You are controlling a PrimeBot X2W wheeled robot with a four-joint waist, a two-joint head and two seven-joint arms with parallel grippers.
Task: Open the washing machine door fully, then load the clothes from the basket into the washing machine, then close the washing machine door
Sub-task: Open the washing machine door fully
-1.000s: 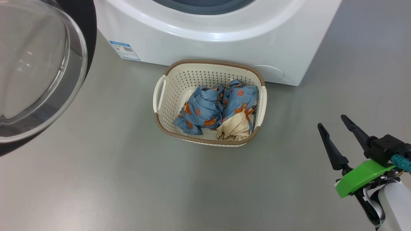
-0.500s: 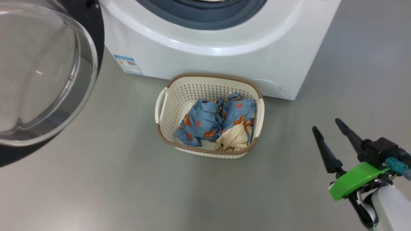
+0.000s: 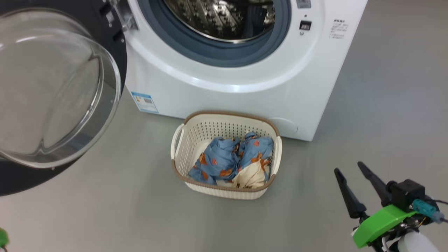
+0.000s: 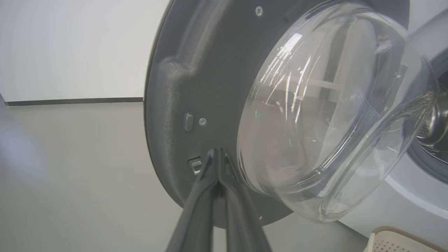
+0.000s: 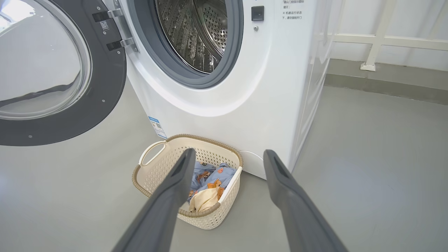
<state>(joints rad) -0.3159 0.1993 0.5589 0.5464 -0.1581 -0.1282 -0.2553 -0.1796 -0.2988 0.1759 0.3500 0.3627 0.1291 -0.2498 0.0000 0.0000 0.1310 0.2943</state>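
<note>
On the floor (image 3: 105, 217) directly before the washing machine (image 3: 245, 87) stands the basket (image 3: 231, 113), its back rim just beside the white front panel and below the round opening, a position that should keep the lift from basket to drum (image 3: 224, 17) short. The clothes (image 3: 227, 162) lie bunched in its right half, two blue printed bundles side by side with the cream piece tucked against the near wall, so the first step looks done or nearly done and loading has not begun. The washing machine door (image 3: 52, 91) is swung out on its hinges to the robot's left, its glass bowl facing the room and the grey-blue gasket (image 3: 217, 56) wholly uncovered; it appears open wide enough to leave an unobstructed path to the drum, though whether it is at its stop I cannot tell. The left gripper (image 4: 217, 154) has its fingers pressed together into a single point with nothing between them, aimed at the door's dark inner face close to the latch, probably for pushing the door rather than grasping it; whether the tips touch the face is unclear. The right gripper (image 3: 348, 167) hangs low at the robot's right, well apart from the basket, its fingers spread wide and empty. From its wrist view the basket lies left of centre, partly behind the left finger, which suggests it is not yet lined up to reach for the clothes.
</note>
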